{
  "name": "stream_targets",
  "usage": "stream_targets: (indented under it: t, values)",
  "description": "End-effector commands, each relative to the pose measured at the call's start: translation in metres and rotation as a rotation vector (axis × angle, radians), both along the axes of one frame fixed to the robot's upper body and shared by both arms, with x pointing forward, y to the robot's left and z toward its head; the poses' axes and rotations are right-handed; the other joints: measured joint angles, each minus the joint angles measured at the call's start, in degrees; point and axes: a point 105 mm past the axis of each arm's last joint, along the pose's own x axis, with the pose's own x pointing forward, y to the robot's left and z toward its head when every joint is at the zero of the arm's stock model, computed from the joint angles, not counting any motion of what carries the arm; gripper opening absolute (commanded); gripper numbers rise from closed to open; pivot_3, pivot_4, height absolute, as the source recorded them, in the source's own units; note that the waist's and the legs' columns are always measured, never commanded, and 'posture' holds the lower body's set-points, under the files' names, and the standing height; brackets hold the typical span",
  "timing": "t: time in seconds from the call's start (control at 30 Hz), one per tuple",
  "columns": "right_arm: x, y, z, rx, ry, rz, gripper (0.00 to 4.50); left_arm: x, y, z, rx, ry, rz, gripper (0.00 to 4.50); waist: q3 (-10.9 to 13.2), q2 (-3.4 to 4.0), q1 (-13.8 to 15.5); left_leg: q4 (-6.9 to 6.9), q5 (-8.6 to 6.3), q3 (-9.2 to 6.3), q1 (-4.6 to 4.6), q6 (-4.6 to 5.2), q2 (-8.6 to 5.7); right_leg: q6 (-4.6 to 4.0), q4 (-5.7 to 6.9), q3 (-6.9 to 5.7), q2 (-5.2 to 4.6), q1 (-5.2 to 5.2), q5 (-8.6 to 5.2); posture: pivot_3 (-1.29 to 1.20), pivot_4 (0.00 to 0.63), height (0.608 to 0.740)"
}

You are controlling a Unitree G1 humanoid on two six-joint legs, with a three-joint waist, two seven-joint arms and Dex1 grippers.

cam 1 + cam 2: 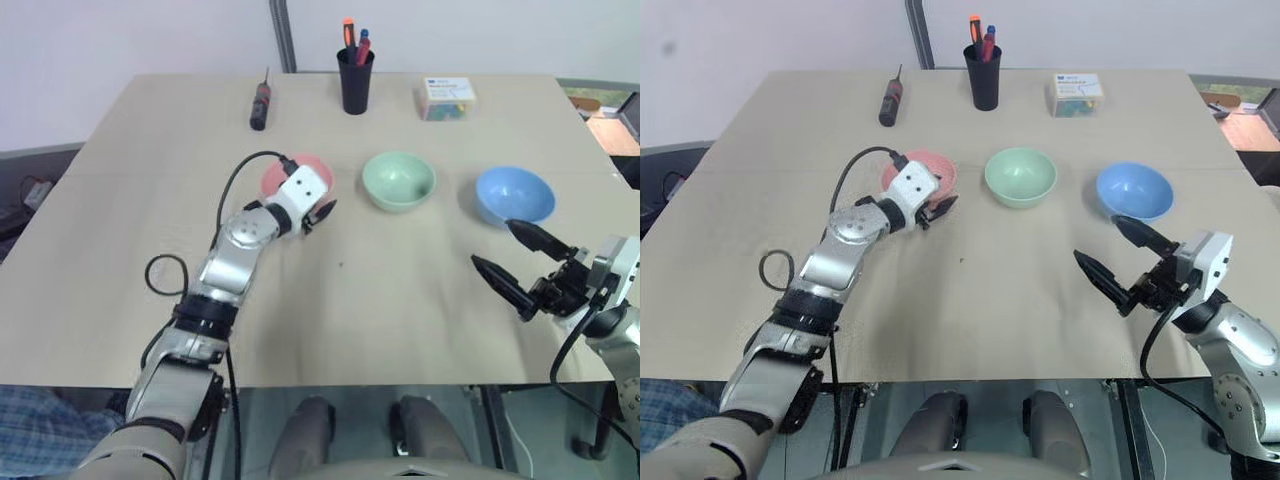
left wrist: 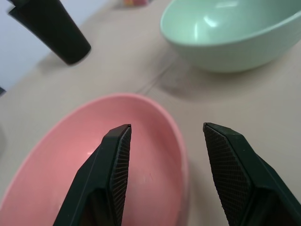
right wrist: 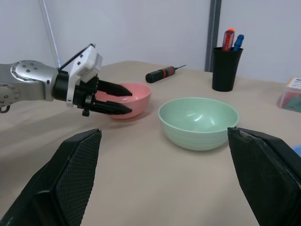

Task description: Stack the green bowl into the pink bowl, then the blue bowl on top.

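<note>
The pink bowl (image 1: 273, 177) stands left of centre on the table, the green bowl (image 1: 398, 180) in the middle and the blue bowl (image 1: 514, 195) to the right, all upright, empty and apart. My left gripper (image 1: 325, 212) is open at the pink bowl's right side. One finger (image 2: 115, 160) is over the bowl's inside and the other finger (image 2: 235, 165) is outside its wall, the rim running between them. My right gripper (image 1: 492, 243) is open wide and empty, hovering just in front of the blue bowl. In the right wrist view, the green bowl (image 3: 197, 120) lies ahead.
At the table's far edge stand a black cup (image 1: 355, 80) holding pens, a screwdriver (image 1: 260, 105) to its left and a small box (image 1: 447, 98) of coloured items to its right. Bare tabletop (image 1: 380, 300) stretches in front of the bowls.
</note>
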Motion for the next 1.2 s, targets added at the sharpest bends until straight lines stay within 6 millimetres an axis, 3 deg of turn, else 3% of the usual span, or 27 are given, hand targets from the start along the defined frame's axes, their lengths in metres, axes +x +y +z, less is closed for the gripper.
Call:
stream_targets:
  t: [0.03, 0.1, 0.27, 0.33, 0.53, 0.73, 0.93, 1.2]
  values:
    - [-0.003, -0.002, 0.012, -0.013, -0.06, -0.009, 4.5, 0.001, -0.01, -0.006, 0.056, 0.045, -0.052, 2.57, 0.0, 0.0, 0.0, 0.0, 0.0, 0.0, 0.0, 0.0, -0.01, 0.0, 0.0, 0.01, 0.0, 0.0, 0.0, 0.0, 0.15, 0.74]
    - [-0.002, -0.003, 0.012, -0.015, -0.06, -0.009, 4.5, 0.0, -0.015, -0.008, 0.058, 0.057, -0.072, 2.34, 0.0, 0.0, -0.1, -0.01, 0.04, 0.0, 0.0, -0.08, -0.01, 0.0, -0.01, 0.01, 0.0, -0.01, 0.0, 0.0, 0.15, 0.74]
    - [0.0, -0.004, 0.011, -0.021, -0.06, -0.01, 4.5, 0.0, -0.018, -0.004, 0.041, 0.052, -0.084, 0.41, 0.0, -0.01, 0.0, 0.0, 0.05, -0.02, -0.01, -0.09, 0.0, 0.0, 0.0, 0.0, -0.01, -0.01, 0.0, 0.0, 0.15, 0.74]
    - [0.0, -0.004, 0.011, -0.021, -0.061, -0.01, 4.5, 0.0, -0.016, -0.004, 0.047, 0.05, -0.08, 0.01, 0.0, 0.05, 0.0, 0.03, 0.04, -0.05, 0.01, -0.07, 0.0, 0.0, 0.03, -0.02, -0.01, 0.01, 0.0, 0.0, 0.15, 0.74]
    - [0.001, -0.003, 0.009, -0.023, -0.057, -0.008, 4.5, -0.005, -0.01, -0.002, 0.043, 0.042, -0.086, 0.01, 0.0, 0.03, -0.1, 0.03, 0.05, -0.04, 0.0, -0.09, -0.01, 0.01, 0.03, -0.01, -0.02, 0.0, -0.01, 0.0, 0.15, 0.74]
    - [0.0, -0.005, 0.007, -0.028, -0.051, -0.009, 4.5, -0.056, -0.022, 0.007, -0.007, 0.074, -0.318, 0.01, 0.0, 0.05, -0.2, -0.01, 0.08, -0.03, -0.02, -0.15, 0.03, 0.0, 0.01, 0.02, -0.03, -0.03, -0.01, 0.0, 0.15, 0.74]
    - [0.0, -0.005, 0.004, -0.015, -0.038, -0.015, 4.5, -0.132, -0.028, 0.002, 0.044, 0.109, -0.622, 0.01, 0.0, 0.07, -0.2, -0.07, 0.08, 0.04, 0.01, -0.14, 0.29, 0.0, -0.02, 0.07, -0.02, -0.02, -0.01, 0.0, 0.15, 0.74]
    - [0.006, 0.002, 0.004, -0.007, -0.028, 0.015, 4.5, -0.154, -0.056, 0.001, 0.001, 0.157, -0.803, 0.01, 0.0, 0.07, 0.1, 0.08, -0.06, -0.01, 0.11, 0.11, 0.25, 0.03, 0.05, 0.0, 0.04, 0.16, 0.01, 0.0, 0.15, 0.74]
